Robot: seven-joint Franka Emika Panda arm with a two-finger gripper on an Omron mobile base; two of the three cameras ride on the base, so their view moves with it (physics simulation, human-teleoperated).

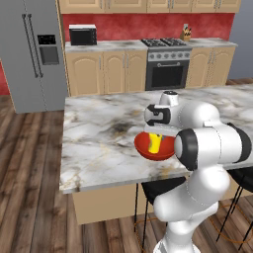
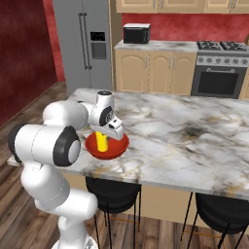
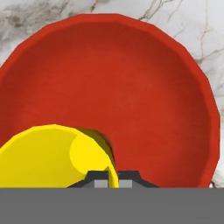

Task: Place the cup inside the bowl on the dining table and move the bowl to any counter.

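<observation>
Fingertips of my tool [image 3: 113, 180] sit closest to the lens, pinched nearly together on the rim wall of the cup [image 3: 54, 156], one pad [image 3: 100, 181] either side of the yellow wall. Narrow grip, holding the cup by its edge so the body hangs free below.

Cup is upright and inside the bowl [image 3: 144, 92], low over the red floor near the bowl's near wall. Can't tell from these views whether its base touches the bowl yet. From the left base camera the cup [image 1: 155, 143] stands within the bowl [image 1: 146, 146], with my tool [image 1: 157, 132] directly above it; right base camera agrees: cup [image 2: 101, 141] inside the bowl [image 2: 114, 148], tool [image 2: 104, 131] over it.

Why here: coming straight down over the bowl keeps the cup off the rim and lets it settle flat.

Bowl rests on the worktop [image 1: 94, 143], the dining table, near its front edge on my side.

Judgement: first half nearly done. Next I'd let go and lift clear, then take the bowl by its rim. Risk: an off-centre cup could tip once the bowl moves.

Target worktop [image 1: 106, 46], the cabinet run, is well behind the bowl.
</observation>
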